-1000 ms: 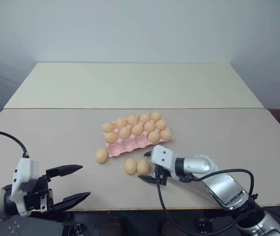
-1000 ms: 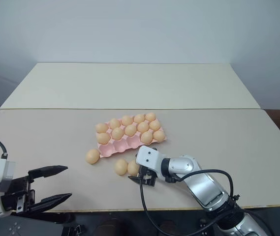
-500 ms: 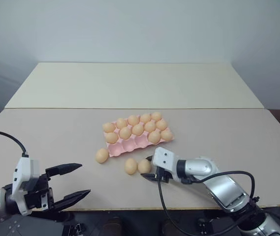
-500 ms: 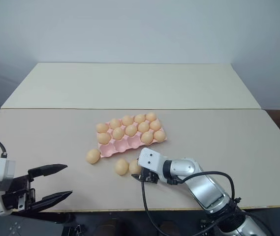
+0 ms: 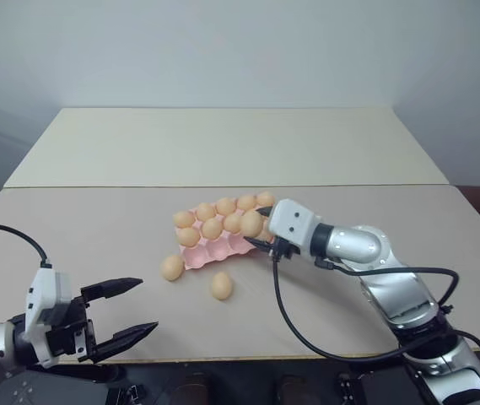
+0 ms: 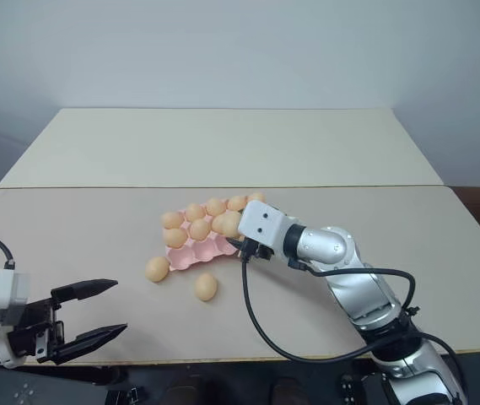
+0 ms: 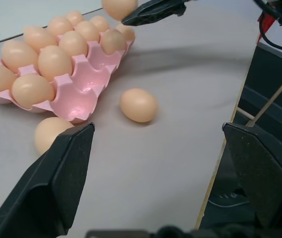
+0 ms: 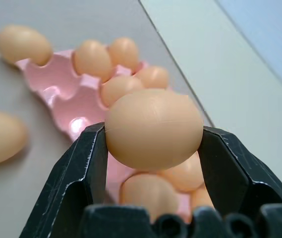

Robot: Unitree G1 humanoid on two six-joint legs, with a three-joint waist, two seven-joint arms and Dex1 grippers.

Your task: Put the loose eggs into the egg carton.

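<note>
Clamped by the right end effector (image 8: 150, 148) between its two black fingers and carried above the flat pink egg carton (image 5: 223, 246), evidently for an empty front cup: one smooth pale orange-tan egg (image 8: 153, 128); left on the beige desk (image 5: 96, 228): two matching loose eggs (image 5: 222, 285); left end effector (image 5: 121, 313) spread wide, empty.

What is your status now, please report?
Right gripper shut on an egg, above the egg carton. Left gripper open, idle. Two loose eggs on table. Nothing blocking.
</note>
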